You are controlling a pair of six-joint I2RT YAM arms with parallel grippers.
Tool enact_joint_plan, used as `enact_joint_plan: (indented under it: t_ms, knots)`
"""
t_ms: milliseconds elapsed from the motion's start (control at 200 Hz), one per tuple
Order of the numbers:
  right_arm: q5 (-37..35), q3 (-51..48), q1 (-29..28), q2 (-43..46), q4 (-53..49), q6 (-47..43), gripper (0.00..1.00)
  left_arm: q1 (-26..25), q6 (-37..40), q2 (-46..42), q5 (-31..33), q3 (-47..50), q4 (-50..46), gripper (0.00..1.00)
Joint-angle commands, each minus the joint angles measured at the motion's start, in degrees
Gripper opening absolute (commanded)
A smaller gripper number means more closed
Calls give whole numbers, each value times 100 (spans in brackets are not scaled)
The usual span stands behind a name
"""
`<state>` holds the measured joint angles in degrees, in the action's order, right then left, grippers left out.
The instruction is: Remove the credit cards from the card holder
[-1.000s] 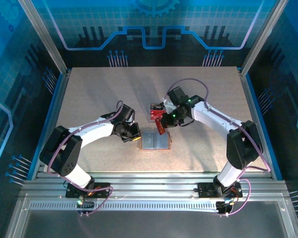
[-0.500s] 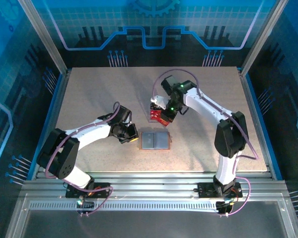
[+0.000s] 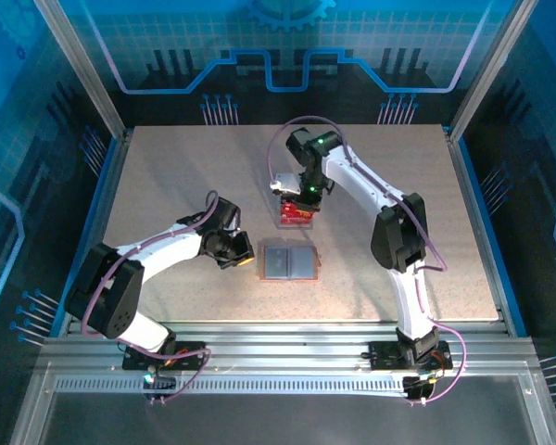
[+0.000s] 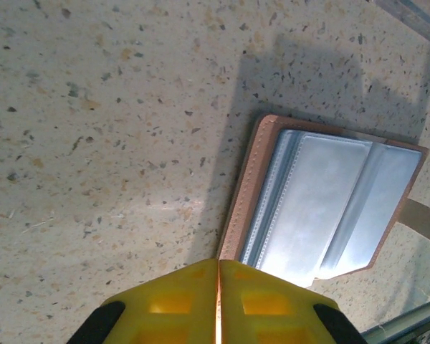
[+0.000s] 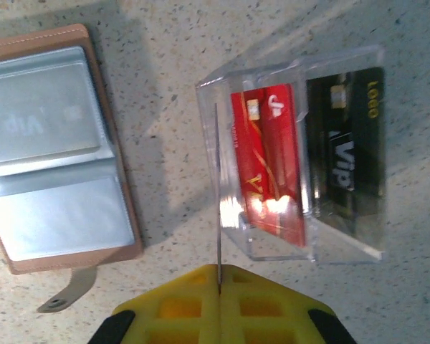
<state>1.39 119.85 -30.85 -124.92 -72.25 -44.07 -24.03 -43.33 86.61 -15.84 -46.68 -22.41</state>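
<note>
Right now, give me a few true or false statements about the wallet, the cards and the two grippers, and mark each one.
1. The card holder lies open on the table. True.
2. The clear container sits on top of the card holder. False: it stands on the table beside it, apart.
3. A red card and a black card lie in the clear container. True.
4. The left gripper grips the card holder. False: it is shut on nothing, at the holder's edge.
5. The right gripper is wide open. False: it is shut, apparently on a thin card seen edge-on over the container.
</note>
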Motion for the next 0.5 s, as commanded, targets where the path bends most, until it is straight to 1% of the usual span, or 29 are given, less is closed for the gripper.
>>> enact_joint_plan:
  t_ms: [0,210,390,410,495]
  knots:
    - [-133,493,71,-325,-475,-379,0,70,114,-97,-18,40,-158,10]
    - [-139,971,88,-715,-684,-557,0,128,143,-65,-32,25,-204,9]
    - [-86,1055,81,-806,-676,-593,0,171,150,-102,-25,77,-231,10]
    - [-71,1058,79,-952,-675,-594,0,179,157,-117,-25,86,-235,10]
    - [-23,1054,59,-1033,-683,-594,0,197,159,-126,-36,96,-242,9]
